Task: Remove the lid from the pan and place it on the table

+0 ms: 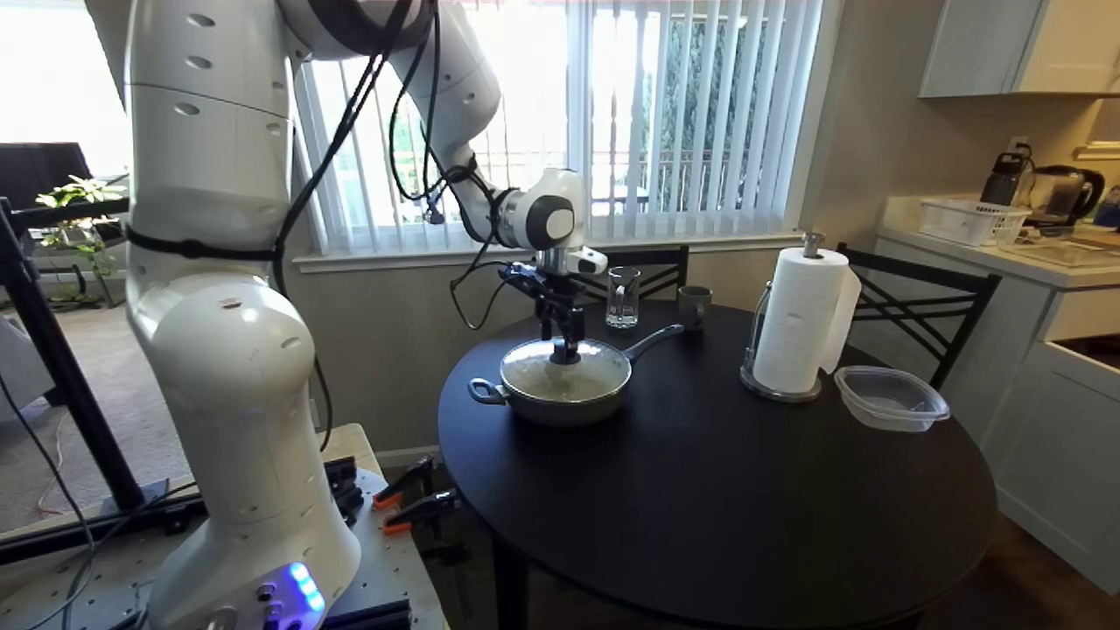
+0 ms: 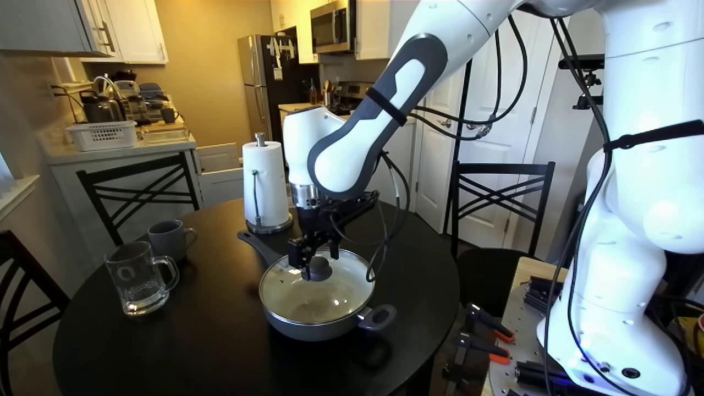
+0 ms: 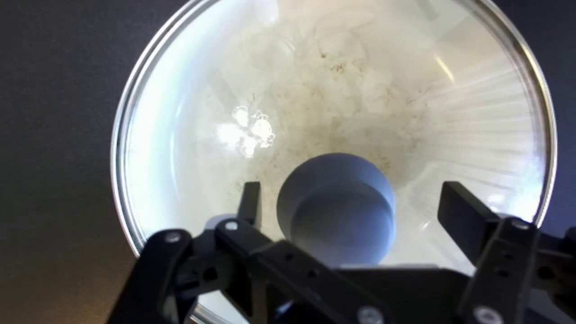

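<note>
A: Nearest the wrist camera, the gripper (image 3: 351,202). Fingers (image 3: 468,222) spread, nothing pinched.
B: Where's the knob (image 3: 339,216)?
A: Between them, a gap showing either side, narrower toward the finger at the left of that view. Round, so no long axis to match.
B: Height?
A: In an exterior view the fingertips (image 2: 334,252) seem about level with it. Exact depth I can't tell.
B: And the lid (image 2: 308,303)?
A: Seated on the pan (image 2: 309,331), knob up; pan on the table (image 2: 192,352). Pan's long axis runs from long handle (image 2: 259,247) to loop handle (image 2: 377,326).
B: My reading: centre on the knob, close, lift straight. Uneven contact could drag the lid sideways.
A: One arm (image 2: 404,88) only, so no choosing hands.
B: Count?
A: One lid, one knob, one pan with two handles, one table. One glass mug (image 2: 137,283), one grey mug (image 2: 169,240), one paper-towel roll (image 2: 269,190), one clear container (image 1: 891,401). Three chairs (image 2: 500,170) visible in an exterior view; two orange-tipped clamps (image 1: 424,507).
</note>
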`<action>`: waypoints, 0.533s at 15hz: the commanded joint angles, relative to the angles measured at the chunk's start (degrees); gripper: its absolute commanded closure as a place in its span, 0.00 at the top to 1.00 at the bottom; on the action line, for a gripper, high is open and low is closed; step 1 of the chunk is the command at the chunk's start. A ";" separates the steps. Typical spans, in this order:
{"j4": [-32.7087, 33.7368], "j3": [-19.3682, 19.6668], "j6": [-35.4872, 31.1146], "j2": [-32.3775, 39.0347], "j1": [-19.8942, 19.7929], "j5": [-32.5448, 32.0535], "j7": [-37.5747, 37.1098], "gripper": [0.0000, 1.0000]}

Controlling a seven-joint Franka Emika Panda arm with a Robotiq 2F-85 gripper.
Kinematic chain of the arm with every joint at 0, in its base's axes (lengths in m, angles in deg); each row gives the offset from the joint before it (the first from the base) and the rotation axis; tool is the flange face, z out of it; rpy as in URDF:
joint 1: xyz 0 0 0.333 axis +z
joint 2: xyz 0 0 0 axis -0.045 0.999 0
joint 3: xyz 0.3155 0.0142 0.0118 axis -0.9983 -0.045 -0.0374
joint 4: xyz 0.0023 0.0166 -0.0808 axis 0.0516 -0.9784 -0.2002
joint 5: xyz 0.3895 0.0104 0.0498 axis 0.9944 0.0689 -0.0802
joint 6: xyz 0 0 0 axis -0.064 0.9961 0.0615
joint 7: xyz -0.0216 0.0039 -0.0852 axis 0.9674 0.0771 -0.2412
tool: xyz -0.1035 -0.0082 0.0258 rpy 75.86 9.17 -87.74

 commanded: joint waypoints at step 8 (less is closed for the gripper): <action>1.85 0.84 -0.82 1.89 0.77 -0.29 -3.66 1.00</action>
